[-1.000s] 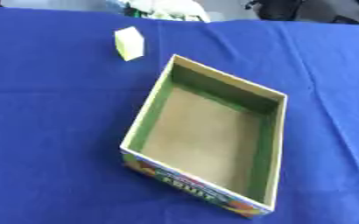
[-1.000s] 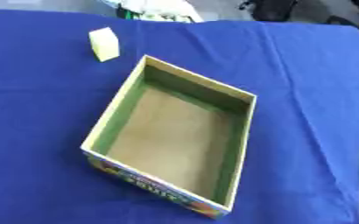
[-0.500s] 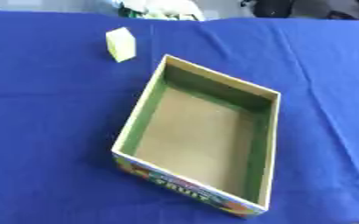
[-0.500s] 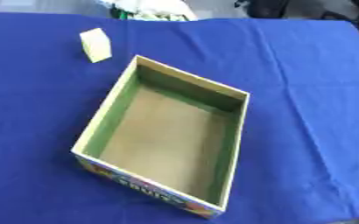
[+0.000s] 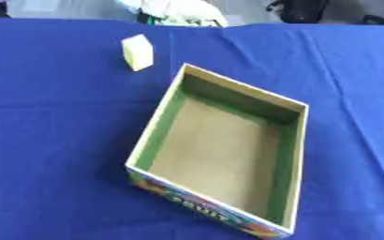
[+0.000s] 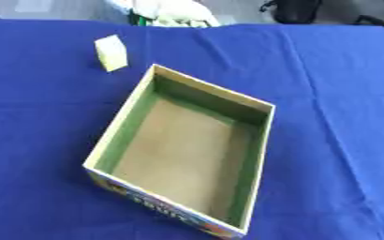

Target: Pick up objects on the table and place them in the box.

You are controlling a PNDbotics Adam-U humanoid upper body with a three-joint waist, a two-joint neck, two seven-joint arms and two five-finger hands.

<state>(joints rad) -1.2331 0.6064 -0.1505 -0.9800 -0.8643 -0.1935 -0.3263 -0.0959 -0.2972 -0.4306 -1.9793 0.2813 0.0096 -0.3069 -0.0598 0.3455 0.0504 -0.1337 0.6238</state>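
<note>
1. The open box [image 5: 287,154] is lying askew on the blue worktop [image 5: 56,140], with its printed near wall facing the camera and its inside bare.
2. A pale yellow block [image 5: 137,52] is standing beyond the box's far left corner, apart from it.
3. Blue cloth is lying open all around the box.
4. No hand is showing in either view, so I cannot tell their state.

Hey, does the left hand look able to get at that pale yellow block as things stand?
Probably yes, though no hand is in view. The yellow block stands alone on the blue cloth, apart from the box, open on its left.
</note>
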